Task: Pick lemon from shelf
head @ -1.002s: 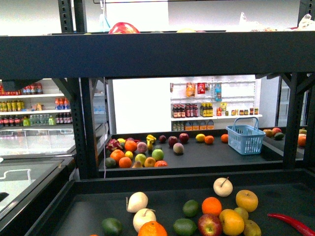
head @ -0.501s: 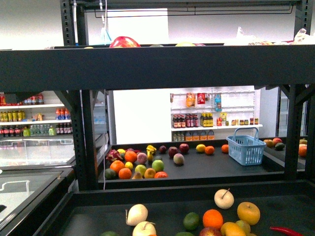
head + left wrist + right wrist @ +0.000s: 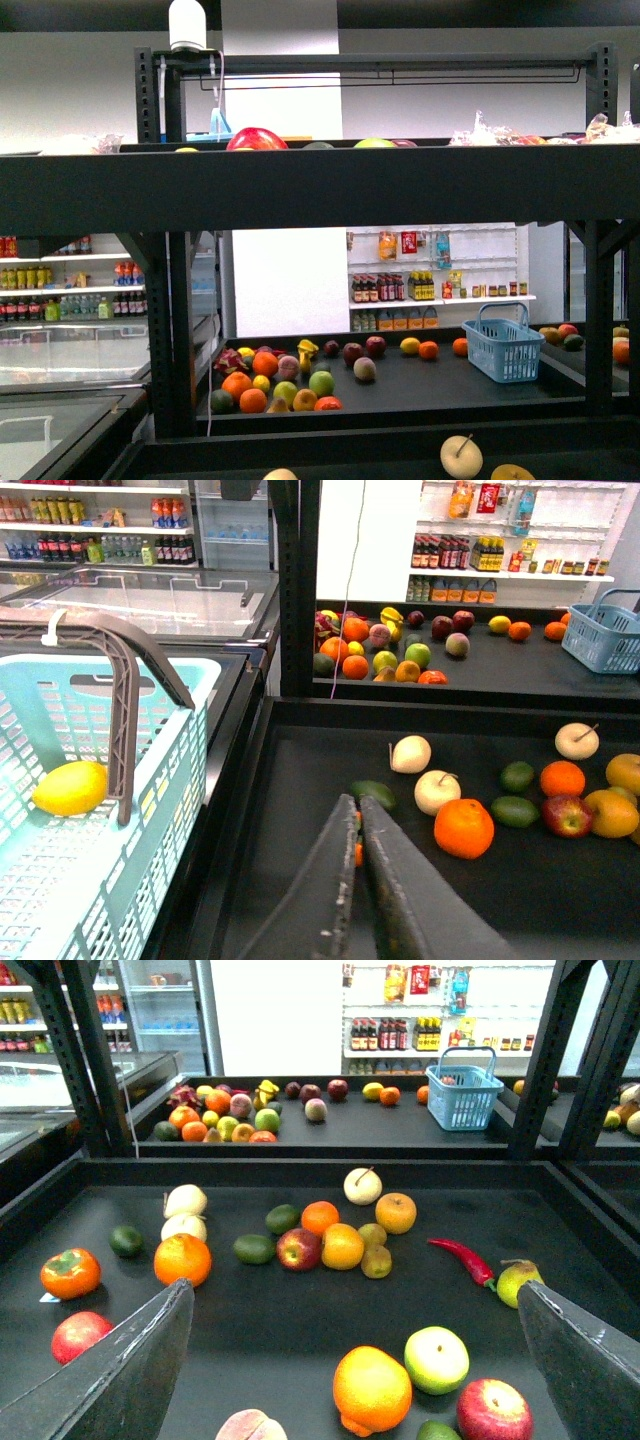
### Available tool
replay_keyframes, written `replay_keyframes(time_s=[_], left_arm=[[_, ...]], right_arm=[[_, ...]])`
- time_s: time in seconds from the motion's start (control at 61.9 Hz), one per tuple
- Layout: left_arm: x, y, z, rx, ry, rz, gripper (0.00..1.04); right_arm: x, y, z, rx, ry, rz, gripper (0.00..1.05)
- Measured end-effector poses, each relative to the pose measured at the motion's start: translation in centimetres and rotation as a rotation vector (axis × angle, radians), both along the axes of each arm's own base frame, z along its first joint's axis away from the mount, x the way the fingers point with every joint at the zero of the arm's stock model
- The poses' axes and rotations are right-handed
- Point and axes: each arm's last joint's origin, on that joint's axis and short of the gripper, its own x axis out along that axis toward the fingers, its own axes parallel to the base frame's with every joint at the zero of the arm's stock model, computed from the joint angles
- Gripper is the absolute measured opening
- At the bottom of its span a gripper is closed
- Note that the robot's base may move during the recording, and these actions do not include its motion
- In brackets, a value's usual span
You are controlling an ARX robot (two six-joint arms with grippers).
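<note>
Since the earlier frames the front view has tilted upward off the dark metal shelf (image 3: 320, 185), and the bright yellow oval lemon (image 3: 68, 787) lies in the pale blue plastic basket (image 3: 150, 780) beside the table's left edge, so the pick looks finished, left fingers (image 3: 358, 880) together and empty, right fingers (image 3: 570, 1360) wide apart.

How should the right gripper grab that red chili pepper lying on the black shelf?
Grip the red chili pepper at its middle from straight above, jaws across its narrow width. It lies flat on the shelf, and one end is close to a yellow-green fruit.
</note>
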Motion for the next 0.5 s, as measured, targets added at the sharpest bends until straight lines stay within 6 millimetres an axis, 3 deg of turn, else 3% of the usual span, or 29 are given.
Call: replay_keyframes(time_s=[0.501], left_arm=[[-1.9,0.0,-3.7,0.003,-0.006,0.001,0.03]], right_arm=[[0.0,0.0,0.0,0.0,0.0,0.0,0.97]])
